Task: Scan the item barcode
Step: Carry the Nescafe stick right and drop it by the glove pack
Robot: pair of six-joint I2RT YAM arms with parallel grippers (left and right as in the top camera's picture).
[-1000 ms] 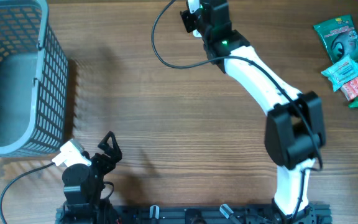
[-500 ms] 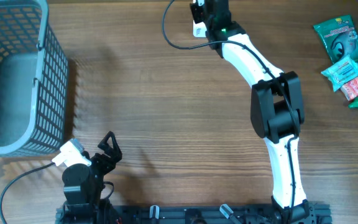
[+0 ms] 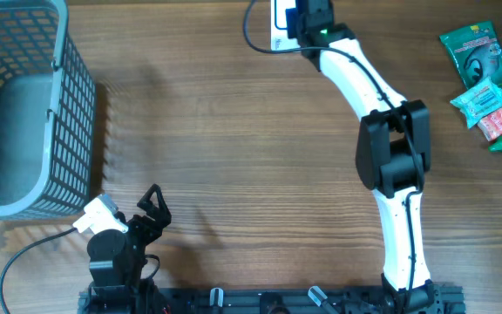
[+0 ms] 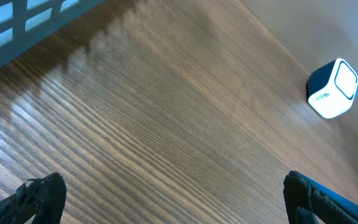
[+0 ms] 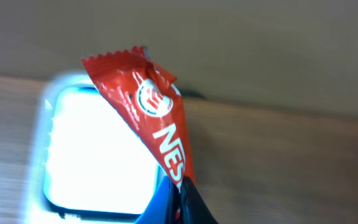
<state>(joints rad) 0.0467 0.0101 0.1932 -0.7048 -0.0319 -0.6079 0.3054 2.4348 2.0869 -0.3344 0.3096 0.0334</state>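
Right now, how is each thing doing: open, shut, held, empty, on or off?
Left fingers: wide open, holding nothing.
Right fingers: shut on the red sachet.
Red sachet: held up in front of the scanner.
Scanner: window glowing white.
Basket: upright, nothing seen inside.
Packets: lying in a pile, untouched.

Wooden table [image 4: 166, 112], basket rim [image 4: 17, 25] top left, scanner cube [image 4: 333, 88] right, end effector [image 4: 176, 208] spread wide

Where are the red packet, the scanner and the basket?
red packet [image 5: 158, 121]: right wrist view, its printed middle.
scanner [image 4: 337, 86]: left wrist view, its white face.
basket [image 3: 81, 113]: overhead view, its right wall.
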